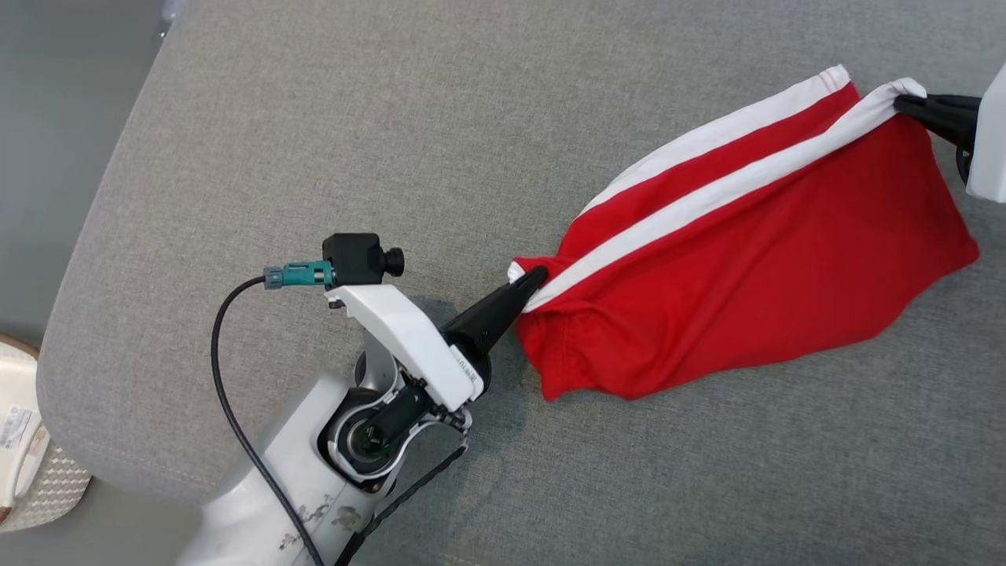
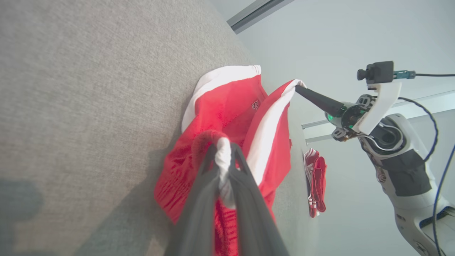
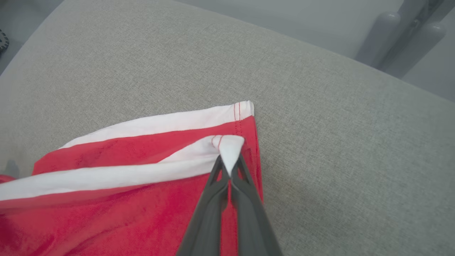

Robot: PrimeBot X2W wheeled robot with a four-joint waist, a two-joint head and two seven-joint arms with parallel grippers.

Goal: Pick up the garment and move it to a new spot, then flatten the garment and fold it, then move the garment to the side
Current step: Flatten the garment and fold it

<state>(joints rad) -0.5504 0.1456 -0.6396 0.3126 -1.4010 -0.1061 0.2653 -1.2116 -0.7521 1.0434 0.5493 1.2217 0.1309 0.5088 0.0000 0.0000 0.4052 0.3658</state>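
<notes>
The left arm's pale forearm (image 1: pixel 267 487) rises from the bottom edge of the head view, closest to the lens, scuffed near the wrist and with a black cable (image 1: pixel 228 393) looping alongside it.

Beneath everything spreads the worktop (image 1: pixel 393 118), covered in grey woven fabric, with a rounded corner at the lower left of the head view.

The garment (image 1: pixel 747 291) is red with white stripes. It sits right of centre in the head view and runs diagonally from the middle toward the upper right. One white-striped edge is pulled into a straight line between the two arms, while the red body sags below it and spreads onto the worktop. In the right wrist view the garment (image 3: pixel 124 213) has a second white band lying flat on the fabric just beyond the lifted one. In the left wrist view the garment (image 2: pixel 227 103) bunches up around the near fingers.

The left end effector (image 1: pixel 533 279) is clenched on the near end of the white-striped edge; from its own wrist, the left end effector (image 2: pixel 224 149) has white cloth pinched between its dark fingers. The right end effector (image 1: pixel 904 102) is clenched on the far white corner, and in its wrist view the right end effector (image 3: pixel 230 163) has that corner poking up between its tips. Across the cloth, the right end effector (image 2: pixel 298 88) pulls the stripe taut.

A smaller red-and-white cloth (image 2: pixel 316 181) sits at the worktop's far edge.

A black wrist camera (image 1: pixel 357 258) with a teal connector (image 1: pixel 302 275) tops the left wrist.
</notes>
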